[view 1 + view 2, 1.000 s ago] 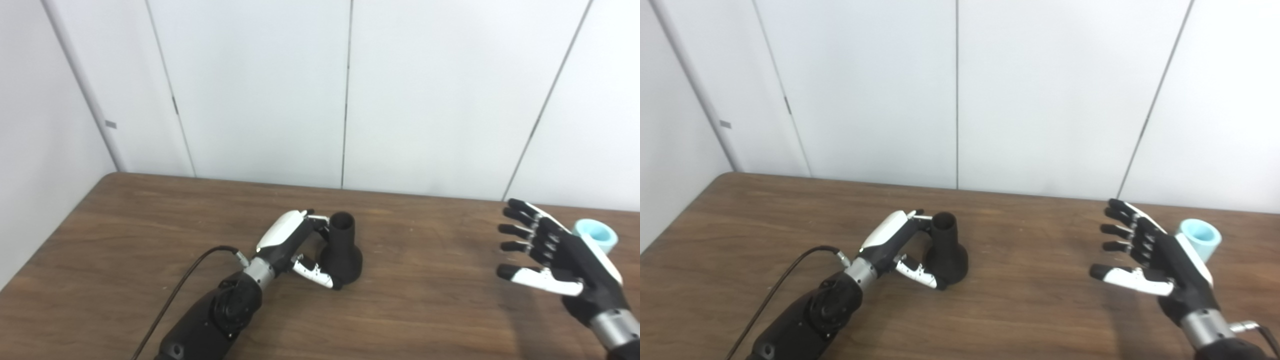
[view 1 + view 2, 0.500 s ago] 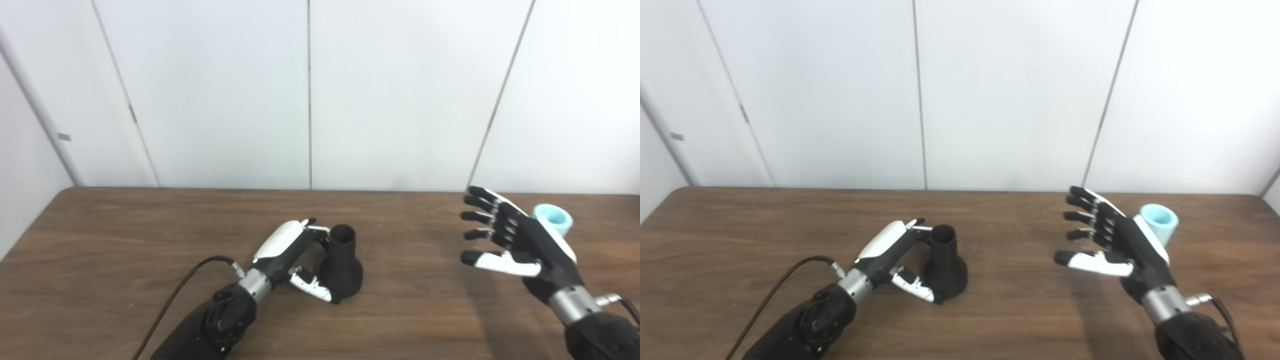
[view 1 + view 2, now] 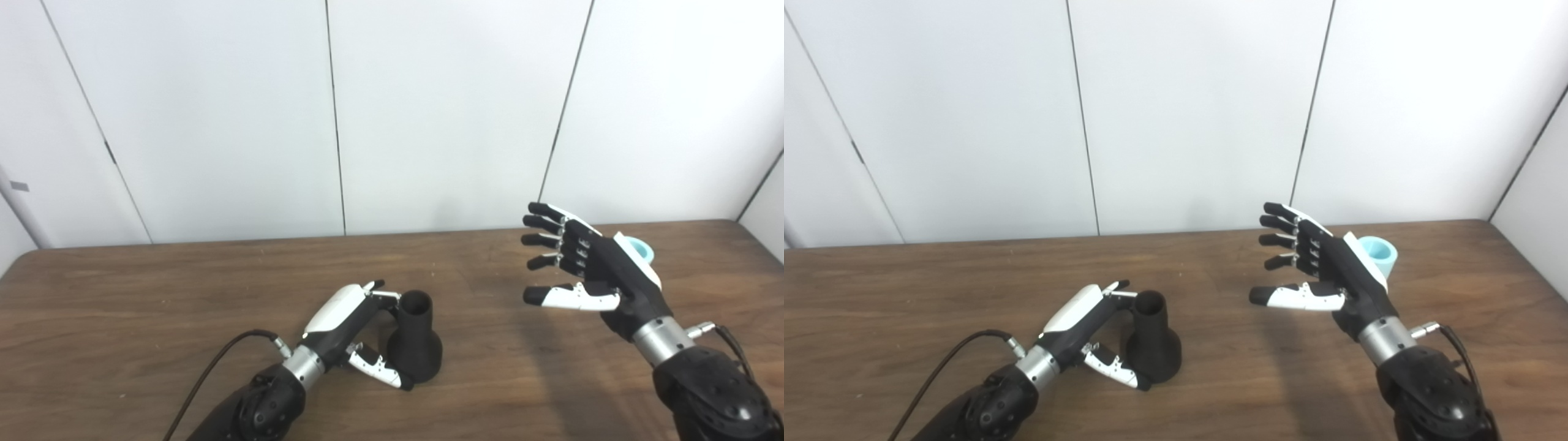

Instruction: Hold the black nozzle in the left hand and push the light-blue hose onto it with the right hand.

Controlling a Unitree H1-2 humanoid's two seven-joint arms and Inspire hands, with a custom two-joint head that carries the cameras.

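While the black nozzle (image 3: 415,346) stands upright on the wooden table (image 3: 122,318), narrow mouth up, our left hand (image 3: 352,324) sits at its nine o'clock side, fingers curled toward the neck and thumb against the flared base; we cannot tell whether it grips firmly. Our right hand (image 3: 1326,275) is raised above the table toward three o'clock, fingers spread apart and holding nothing. We see the light-blue hose (image 3: 1377,252) standing just behind that hand, at its two o'clock, partly hidden by it.
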